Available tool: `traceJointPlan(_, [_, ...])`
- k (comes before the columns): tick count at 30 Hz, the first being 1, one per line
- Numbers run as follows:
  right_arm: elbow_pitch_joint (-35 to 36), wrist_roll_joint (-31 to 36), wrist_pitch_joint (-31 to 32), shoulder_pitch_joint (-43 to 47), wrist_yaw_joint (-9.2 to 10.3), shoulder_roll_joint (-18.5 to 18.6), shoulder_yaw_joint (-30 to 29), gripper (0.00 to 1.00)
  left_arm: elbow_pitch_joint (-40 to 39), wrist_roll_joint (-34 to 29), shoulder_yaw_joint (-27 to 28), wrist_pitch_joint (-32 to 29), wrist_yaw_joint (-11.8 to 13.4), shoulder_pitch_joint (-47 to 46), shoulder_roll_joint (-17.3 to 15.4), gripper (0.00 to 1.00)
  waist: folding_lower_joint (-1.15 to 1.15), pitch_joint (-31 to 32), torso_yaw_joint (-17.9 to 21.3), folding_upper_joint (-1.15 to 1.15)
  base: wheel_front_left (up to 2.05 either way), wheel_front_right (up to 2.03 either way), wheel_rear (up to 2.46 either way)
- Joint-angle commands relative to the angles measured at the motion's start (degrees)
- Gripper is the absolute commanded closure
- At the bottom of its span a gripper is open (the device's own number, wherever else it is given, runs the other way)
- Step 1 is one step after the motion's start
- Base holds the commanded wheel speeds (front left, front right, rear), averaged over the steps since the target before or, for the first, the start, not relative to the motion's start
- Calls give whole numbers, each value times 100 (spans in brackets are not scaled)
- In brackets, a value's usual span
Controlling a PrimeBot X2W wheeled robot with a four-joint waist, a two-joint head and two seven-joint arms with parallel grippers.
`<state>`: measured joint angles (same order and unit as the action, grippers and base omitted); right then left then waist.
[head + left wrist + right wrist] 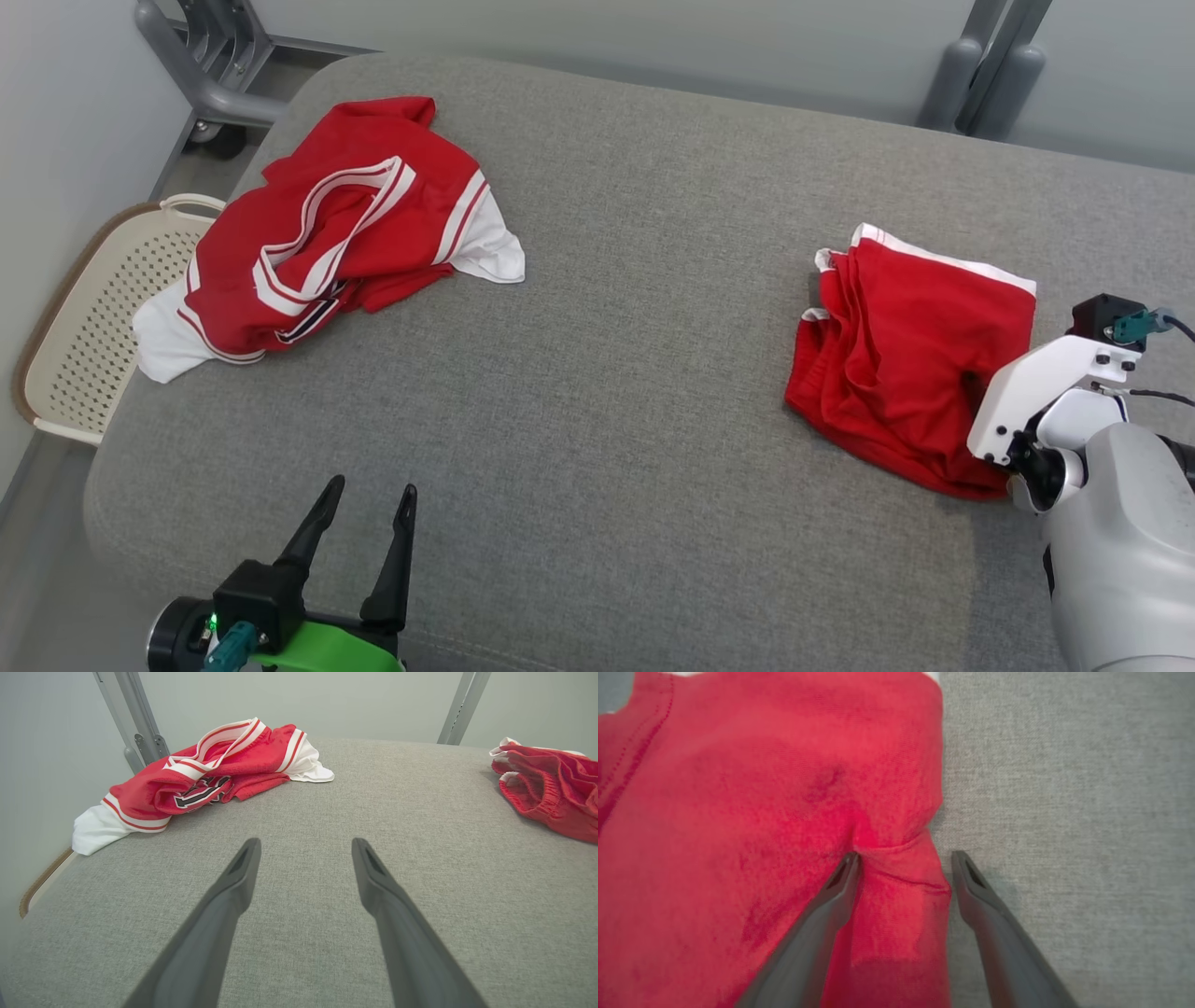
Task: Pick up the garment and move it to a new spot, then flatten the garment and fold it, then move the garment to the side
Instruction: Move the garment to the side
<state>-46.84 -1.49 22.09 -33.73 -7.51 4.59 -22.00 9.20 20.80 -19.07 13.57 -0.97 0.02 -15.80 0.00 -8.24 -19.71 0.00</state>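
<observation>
Shorts (910, 345) (761, 788): red, folded, lying on the right part of the grey pad (635, 373), close to its right edge.

Right gripper (905, 856): set down on the near right corner of the shorts, its fingers covered by the white wrist in the head view. In the right wrist view the fingers are seen spread wide. One tip is pressed into the red cloth, the other rests on bare pad just beside the cloth edge. A low ridge of cloth lies between them and is not pinched; nothing is held.

Orientation of shorts: the long axis is judged to run roughly far to near in the head view, with the near end leaning right, though the pack is almost square. The white-trimmed edge is at the far side. The gathered, stacked edges face left, as also seen in the left wrist view (551, 784).

Left gripper (372, 487) (304, 842): at the near left edge of the pad, fingers wide apart and empty, well apart from the shorts.

Jersey (345, 224): red and white, crumpled, at the far left of the pad. A perforated cream basket (103, 308) is noted beyond the left edge
</observation>
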Motion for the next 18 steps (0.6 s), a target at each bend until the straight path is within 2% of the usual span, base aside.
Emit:
traceJointPlan(1, [-149, -20, 20, 10, 3, -62, -18, 0, 19, 17, -4, 27, 3, -101, -3, 0, 0, -64, -23, 0, 0, 0, 0])
traceJointPlan(2, [-191, -6, 19, 0, 3, -74, -24, 0, 30, 18, -3, 35, 2, -112, -2, 0, 0, -72, -21, 0, 0, 0, 0])
traceJointPlan(3, [-234, 16, 28, -8, 3, -84, -35, 11, 42, 20, -4, 43, 2, -115, -4, 0, 0, -76, -17, 0, 0, 0, 0])
traceJointPlan(4, [-275, 32, 30, -20, 3, -90, -43, 61, 53, 21, -4, 50, 4, -119, -6, 0, 0, -78, -12, 0, 0, 0, 0])
traceJointPlan(5, [-306, 46, 27, -27, 3, -93, -49, 100, 63, 20, -4, 53, 7, -128, -6, 0, 0, -78, -6, 0, 0, 0, 0])
traceJointPlan(11, [-328, 126, -32, -82, 8, -21, 106, 100, 101, 23, 1, 73, 34, -158, -7, 0, 0, -45, 89, 0, 0, 0, 0])
traceJointPlan(18, [-253, 255, -30, -145, 9, 393, 868, 100, 4, 46, 90, 118, 92, -152, -25, 0, 0, -24, 553, 0, 0, 0, 0])
